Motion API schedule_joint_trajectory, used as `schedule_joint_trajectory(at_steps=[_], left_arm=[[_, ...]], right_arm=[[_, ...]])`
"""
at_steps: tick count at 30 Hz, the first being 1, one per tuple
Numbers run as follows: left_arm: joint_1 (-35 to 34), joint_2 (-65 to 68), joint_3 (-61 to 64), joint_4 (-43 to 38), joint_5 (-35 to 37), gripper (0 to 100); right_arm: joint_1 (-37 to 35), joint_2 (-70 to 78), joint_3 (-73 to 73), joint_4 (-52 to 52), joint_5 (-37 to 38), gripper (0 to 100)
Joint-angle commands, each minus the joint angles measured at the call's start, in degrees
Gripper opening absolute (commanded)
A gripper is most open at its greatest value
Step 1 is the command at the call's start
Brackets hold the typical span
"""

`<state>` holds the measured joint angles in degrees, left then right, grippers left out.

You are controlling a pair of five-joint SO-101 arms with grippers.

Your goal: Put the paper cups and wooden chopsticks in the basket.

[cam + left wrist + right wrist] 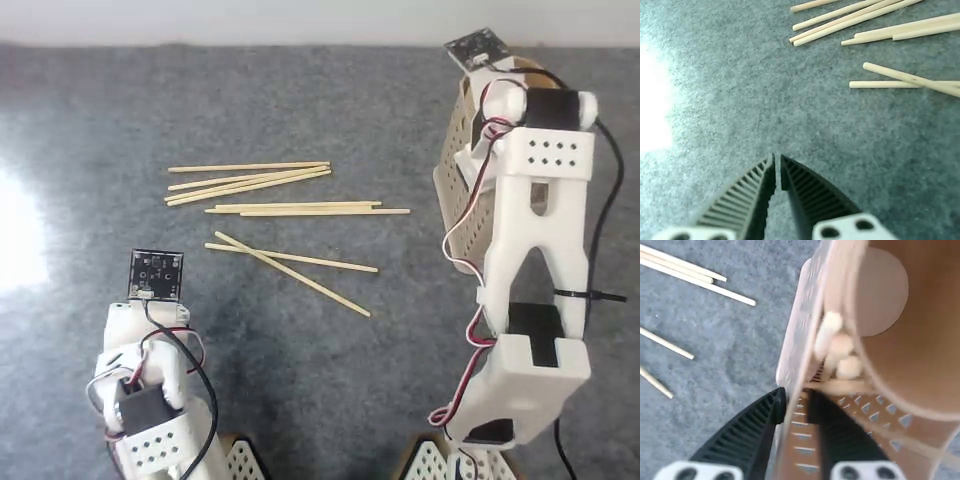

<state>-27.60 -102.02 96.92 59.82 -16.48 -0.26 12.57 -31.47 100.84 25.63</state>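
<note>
Several wooden chopsticks (300, 208) lay loose on the bench (80, 130), left of the basket (465, 115), which held a paper cup (900, 315). My right end effector (796, 395) pinched the basket wall; the left end effector (777, 159) hung nearly closed, empty. I judged it should open wide and take one stick mid-length

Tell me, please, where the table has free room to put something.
Free: the table left of the chopsticks, and the stretch below the crossed pair, between left arm and right arm. Crowded: the middle with chopsticks, and the basket under the right arm.
</note>
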Motion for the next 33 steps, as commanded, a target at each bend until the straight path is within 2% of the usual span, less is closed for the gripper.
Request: schedule_joint_trajectory(at_steps=[1, 9, 14, 21, 24, 29, 31, 33], left_arm=[[0.35, -0.44, -0.40, -0.79, -0.62, 1], [0.35, -0.44, -0.40, -0.79, -0.62, 2], [0.35, -0.44, -0.40, -0.79, -0.62, 2], [0.35, -0.44, -0.40, -1.05, -0.53, 2], [0.35, -0.44, -0.40, -1.05, -0.53, 2], [0.35, -0.44, -0.40, -0.88, -0.53, 2], [0.35, -0.44, -0.40, -0.88, -0.53, 5], [0.44, -0.35, -0.57, -0.70, -1.67, 12]], right_arm=[[-0.40, -5.67, -0.26, 2.33, -1.05, 24.3], [-2.68, -20.18, 0.09, 2.24, -0.88, 22.1], [-3.47, -29.58, 7.21, 2.33, 0.70, 20.2], [-3.74, -51.30, 31.82, 1.89, 10.11, 20.2], [-3.74, -61.67, 43.96, -2.07, 6.77, 20.2], [-3.47, -77.76, 67.08, -15.78, 0.44, 20.2], [-3.65, -83.12, 74.64, -18.86, 0.00, 20.2], [-3.65, -87.60, 81.05, -20.97, -0.09, 20.2]])
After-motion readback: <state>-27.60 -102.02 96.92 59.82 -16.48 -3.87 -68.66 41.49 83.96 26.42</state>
